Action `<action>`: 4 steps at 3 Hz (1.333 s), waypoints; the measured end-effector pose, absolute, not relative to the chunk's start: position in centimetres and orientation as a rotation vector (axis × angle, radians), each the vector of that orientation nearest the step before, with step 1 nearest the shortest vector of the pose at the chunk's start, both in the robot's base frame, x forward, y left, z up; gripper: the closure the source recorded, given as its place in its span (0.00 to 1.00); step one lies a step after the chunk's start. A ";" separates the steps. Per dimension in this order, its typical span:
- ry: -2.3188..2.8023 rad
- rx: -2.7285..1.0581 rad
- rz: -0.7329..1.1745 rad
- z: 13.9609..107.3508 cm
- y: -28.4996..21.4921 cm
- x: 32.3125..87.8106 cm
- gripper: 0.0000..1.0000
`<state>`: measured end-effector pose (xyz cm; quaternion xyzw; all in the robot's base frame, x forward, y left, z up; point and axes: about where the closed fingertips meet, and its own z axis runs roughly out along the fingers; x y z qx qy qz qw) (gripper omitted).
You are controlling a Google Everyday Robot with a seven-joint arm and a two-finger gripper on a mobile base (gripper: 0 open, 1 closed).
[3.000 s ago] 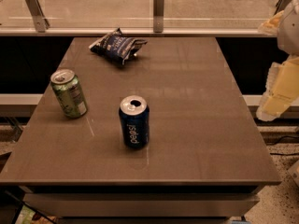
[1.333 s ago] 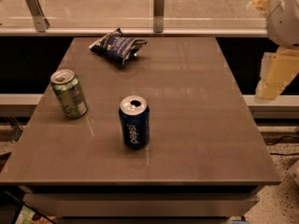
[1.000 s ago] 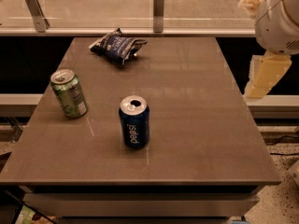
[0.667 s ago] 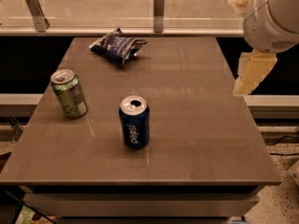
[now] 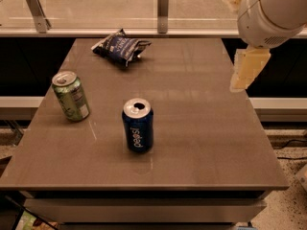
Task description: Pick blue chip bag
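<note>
Gripper [image 5: 245,71]: above the right edge of the counter [image 5: 201,128], nearer the far right corner than the near right one; seen as a pale yellowish piece hanging below a round white arm housing [image 5: 276,11].
Grip: wide open.
Gripper to bag: well apart, with the bare far half of the counter between them.
Blue chip bag [image 5: 120,46]: lying flat and crumpled close to the far edge, left of its middle, toward the far left corner; dark navy with white lettering and pale ends; touching neither can.
Pepsi can [image 5: 137,131]: upright around the middle of the counter, slightly toward the near edge and left of centre; blue, top opened, white lettering running down its side.
Green can [image 5: 71,96]: standing near the left edge, about midway along it; top opened; apart from the Pepsi can.
Glass rail [image 5: 96,11]: just behind the far edge, held by metal posts [image 5: 163,6].
</note>
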<state>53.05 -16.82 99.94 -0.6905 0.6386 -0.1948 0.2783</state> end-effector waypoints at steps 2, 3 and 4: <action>1.702 -1.882 -0.549 99.0 -15.2 57.1 0.00; 1.665 -1.897 -0.557 98.4 -14.1 59.4 0.00; 1.612 -1.908 -0.556 98.1 -12.9 61.7 0.00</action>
